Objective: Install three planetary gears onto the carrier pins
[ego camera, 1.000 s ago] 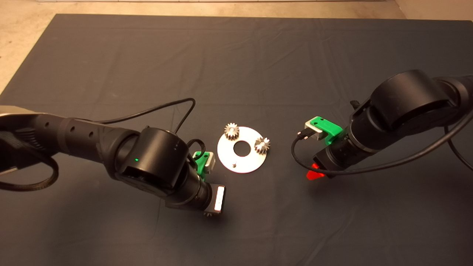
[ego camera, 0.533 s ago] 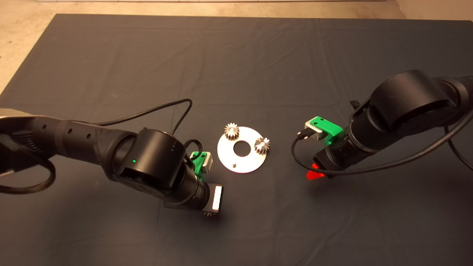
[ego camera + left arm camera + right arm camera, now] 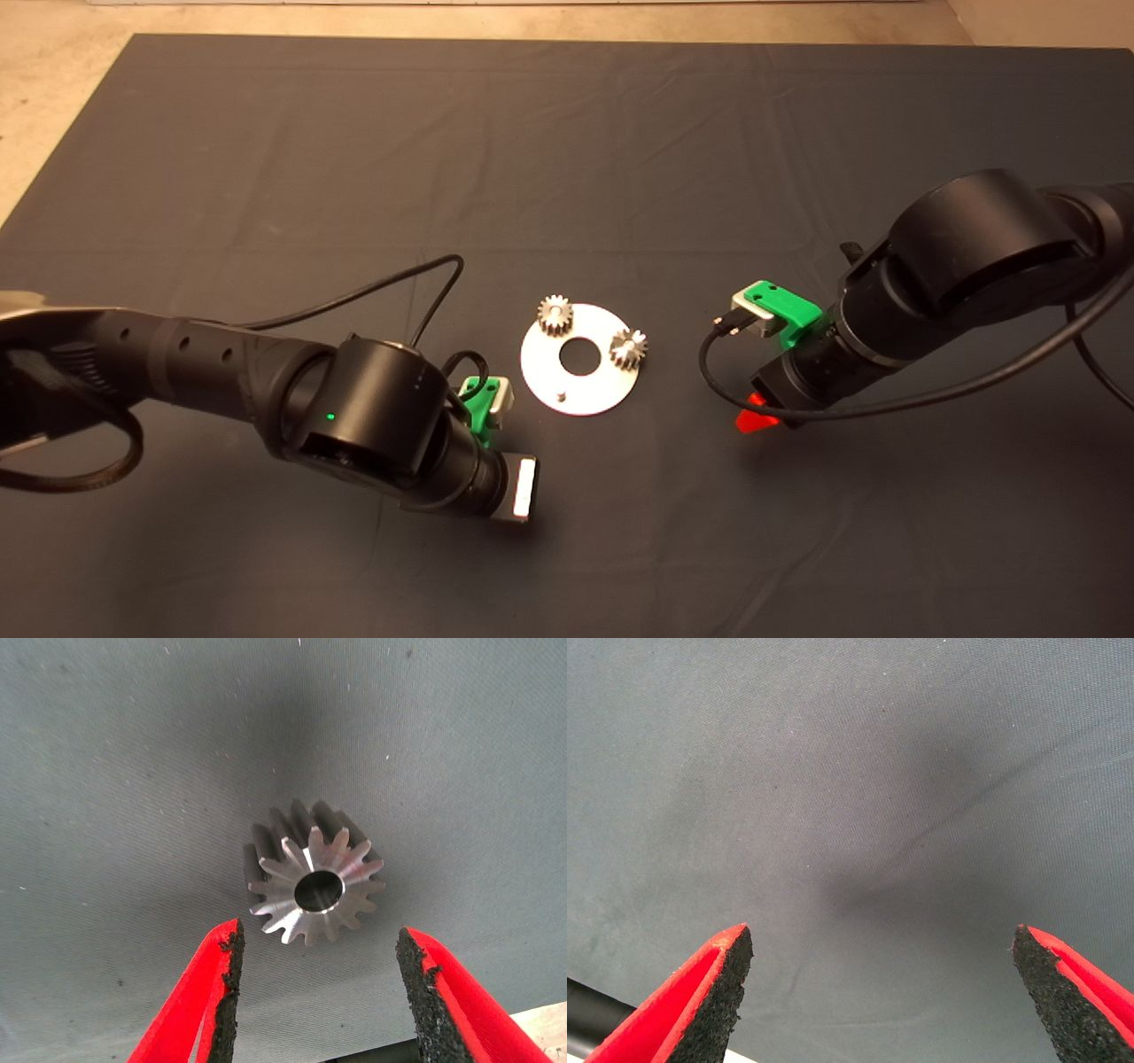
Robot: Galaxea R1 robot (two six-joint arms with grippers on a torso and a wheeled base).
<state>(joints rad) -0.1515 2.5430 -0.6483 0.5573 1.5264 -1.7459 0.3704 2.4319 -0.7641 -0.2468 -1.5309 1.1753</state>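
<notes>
Left tool (image 3: 317, 992) partly open above small silvery toothed gear (image 3: 314, 886); centre pads, lower, pinch square. Right tool (image 3: 881, 992) open wide, idle.

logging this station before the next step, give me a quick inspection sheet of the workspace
surface: dark mat, lightly creased, covering the table.
job's things: round metal disc on the mat; two gears seated on it; one carrier pin bare; third gear lying flat on the mat, hidden under the left arm in the head view.
clutter: nothing seen.
grippers: left gripper open, over the third gear, fingers either side, not touching; right gripper open wide over bare mat, right of the disc.
cables: black cable looping off the left wrist; another on the right arm; both clear of the disc.
surroundings: pale floor beyond the mat.
</notes>
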